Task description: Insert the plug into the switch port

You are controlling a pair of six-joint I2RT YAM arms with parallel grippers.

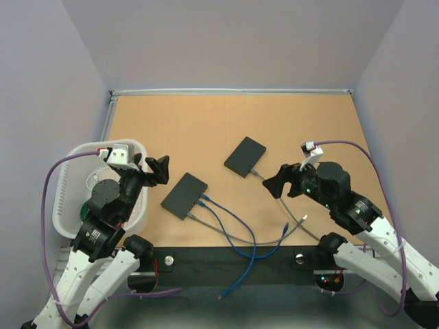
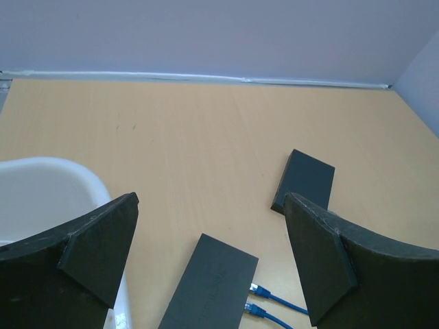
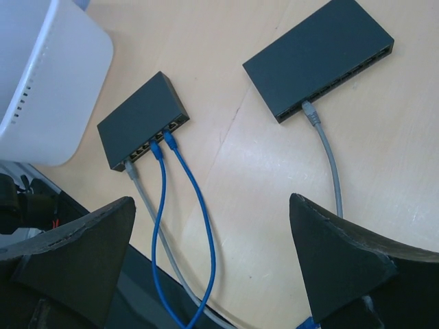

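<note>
1. Left end effector (image 2: 211,202) fills the near field in its wrist view. It is spread wide with nothing between the fingers. Right end effector (image 3: 211,202) is also spread wide and empty. Both hover above the desk (image 1: 206,123).
2. White basket (image 2: 62,168) sits at the desk's left edge, beside the left arm.
3. There are two black switches. Near switch (image 1: 184,195) lies just ahead of the left end effector. Far switch (image 1: 245,156) lies further back, closer to the right one.
4. Near switch already carries two blue cables (image 1: 226,219) and one grey lead (image 1: 206,225). Far switch carries a single grey cable (image 1: 278,202).
5. Loose ends:
   - Blue plug (image 1: 285,226) and grey plug (image 1: 302,218) lie on the desk in front of the right end effector, apart from both switches.
   - A third plug (image 1: 221,295) hangs out past the dark strip at the front edge.
6. My read on status: no plug is gripped, so this insertion hasn't begun. I can't tell which loose plug is the target. What's left is to grasp one, line it up with a free port and push it in.
</note>
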